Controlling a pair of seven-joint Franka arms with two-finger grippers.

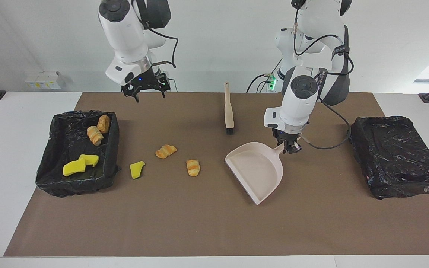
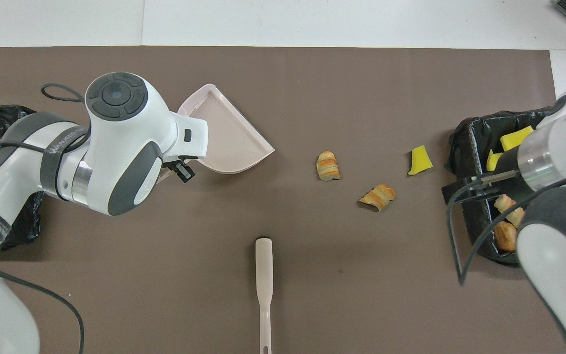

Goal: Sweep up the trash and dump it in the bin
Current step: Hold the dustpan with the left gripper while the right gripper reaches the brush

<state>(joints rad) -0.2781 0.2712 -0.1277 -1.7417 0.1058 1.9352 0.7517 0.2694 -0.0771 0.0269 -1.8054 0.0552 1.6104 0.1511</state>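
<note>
The trash on the brown mat is two croissant-like pieces [image 1: 166,151] [image 1: 193,167] and a yellow, green-backed sponge chunk [image 1: 137,169]; they also show in the overhead view [image 2: 378,196] [image 2: 328,165] [image 2: 419,161]. A black-lined bin [image 1: 113,149] at the right arm's end holds two bread pieces [image 1: 95,134] [image 1: 104,123] and two yellow sponge chunks [image 1: 75,167] [image 1: 90,159]. My left gripper [image 1: 290,147] is shut on the handle of the beige dustpan [image 1: 257,169], which is held above the mat. My right gripper [image 1: 145,90] hangs open and empty, raised beside the bin.
The beige brush [image 1: 229,109] lies on the mat nearer to the robots than the dustpan, bristles pointing away from them. A second black-lined bin [image 1: 397,156] stands at the left arm's end. White table edges border the mat.
</note>
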